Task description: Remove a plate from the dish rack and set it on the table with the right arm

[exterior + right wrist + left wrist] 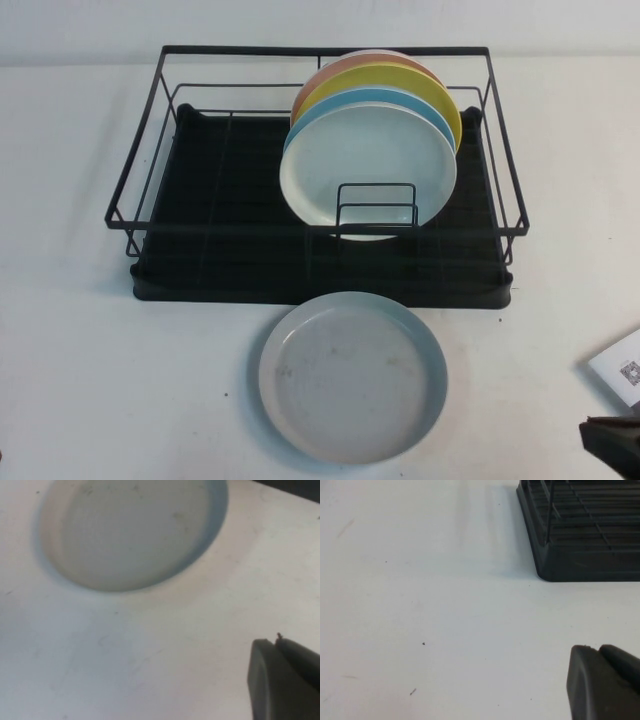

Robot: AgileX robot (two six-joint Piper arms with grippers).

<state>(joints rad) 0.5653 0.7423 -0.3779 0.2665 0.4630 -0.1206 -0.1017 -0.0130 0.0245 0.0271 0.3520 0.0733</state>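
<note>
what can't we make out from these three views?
- Right gripper: cut off at the high view's corner and the right wrist view's edge; fingers shut.
- Left gripper: absent from the high view; its wrist view shows one dark corner only.
- Rear plates in the dish rack: mostly hidden behind the front plate.
- Plate on the table: cropped in the right wrist view.

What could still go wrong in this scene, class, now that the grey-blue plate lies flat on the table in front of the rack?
1. The plate lies close to the dish rack; a nudge could knock it against the tray edge.
2. The right pincer is low over the table beside the plate; a careless sweep could catch its rim.
3. The left pincer sits well away from the rack's corner but might bump it on a careless move.
</note>
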